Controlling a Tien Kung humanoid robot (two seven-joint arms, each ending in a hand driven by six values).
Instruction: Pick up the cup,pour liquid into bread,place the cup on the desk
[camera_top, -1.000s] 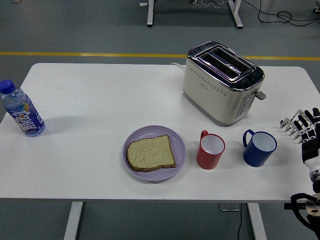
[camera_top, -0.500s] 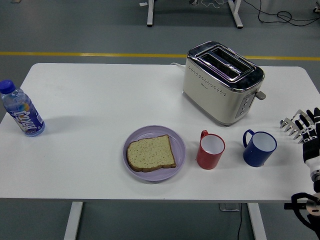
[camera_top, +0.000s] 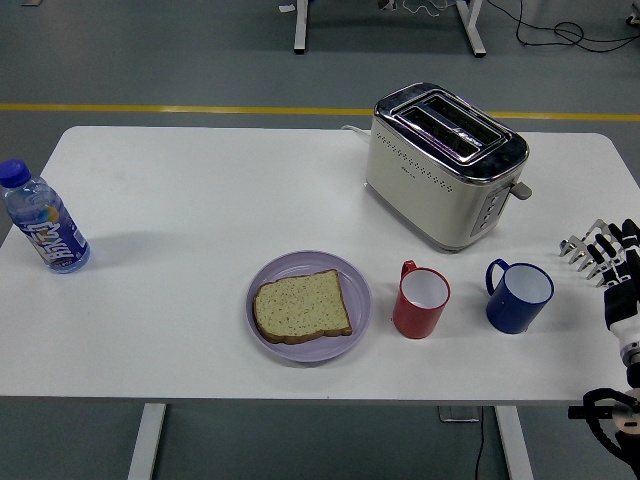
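A red cup (camera_top: 421, 300) stands upright near the table's front, handle toward the far left. A blue cup (camera_top: 518, 295) stands to its right, handle on its left side. A slice of bread (camera_top: 301, 306) lies flat on a lilac plate (camera_top: 352, 275) left of the red cup. My right hand (camera_top: 603, 252) hovers at the table's right edge, to the right of the blue cup and apart from it, its fingers spread and holding nothing. My left arm does not show.
A cream toaster (camera_top: 443, 163) stands behind the cups, its lever facing right. A water bottle with a blue cap (camera_top: 42, 221) stands at the far left edge. The white table (camera_top: 200, 190) has bare surface between bottle and plate.
My right hand has stayed essentially in place. The cups, plate and bread have stayed put.
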